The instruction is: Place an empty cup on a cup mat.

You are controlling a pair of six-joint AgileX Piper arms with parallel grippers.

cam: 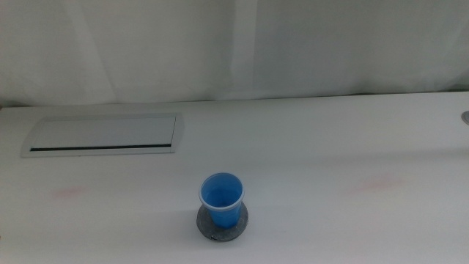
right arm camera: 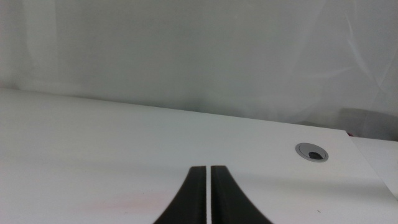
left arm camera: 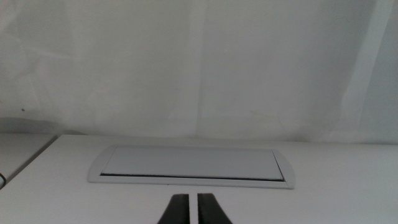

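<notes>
The bright blue cup [cam: 220, 198] stands upright and empty on the round speckled grey cup mat [cam: 221, 222], near the table's front edge in the middle view. Neither arm shows in the middle view. My left gripper [left arm camera: 193, 199] is shut and empty in the left wrist view, facing the white panel. My right gripper [right arm camera: 208, 169] is shut and empty in the right wrist view, low over the bare white table. Neither wrist view shows the cup or the mat.
A long white rectangular panel with a dark slot [cam: 102, 135] lies flush in the table at the back left; it also shows in the left wrist view [left arm camera: 191, 165]. A round grey grommet [right arm camera: 311, 152] sits at the table's right edge [cam: 465, 116]. A white curtain hangs behind.
</notes>
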